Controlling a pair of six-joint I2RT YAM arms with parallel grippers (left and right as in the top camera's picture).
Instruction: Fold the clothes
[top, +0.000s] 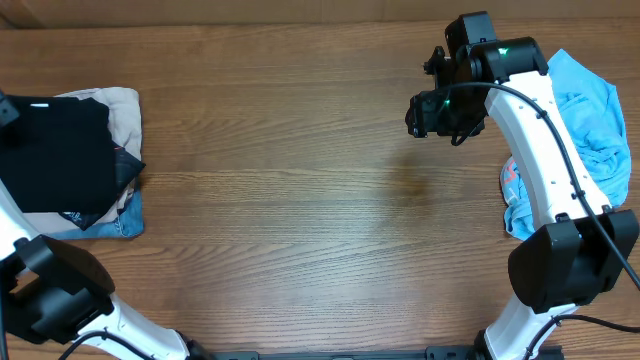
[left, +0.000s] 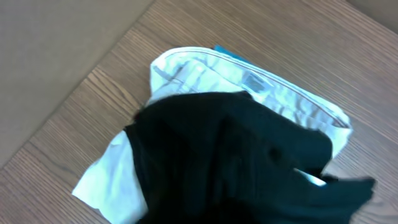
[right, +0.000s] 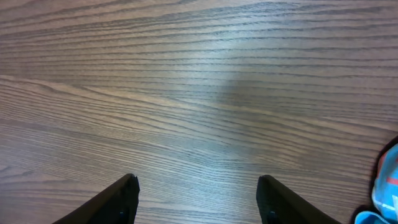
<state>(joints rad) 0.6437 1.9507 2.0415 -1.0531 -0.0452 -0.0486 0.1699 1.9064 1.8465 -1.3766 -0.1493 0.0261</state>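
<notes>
The clothes, a plain black garment (top: 60, 150), hang at my left gripper over a stack at the table's left side. The left wrist view looks down on the black cloth (left: 230, 155) over a beige garment (left: 249, 81). My left gripper (top: 5, 110) is at the stack's left edge, mostly cut off in the overhead view. Its fingers merge with the dark cloth in its own view, so their state is unclear. My right gripper (top: 430, 112) (right: 198, 199) hangs open over bare wood at the right, holding nothing.
Under the black garment lie a beige piece (top: 125, 110), a patterned dark fabric (top: 122, 165) and a blue denim piece (top: 125, 222). A crumpled light blue shirt (top: 590, 110) lies at the far right behind the right arm (top: 540, 170).
</notes>
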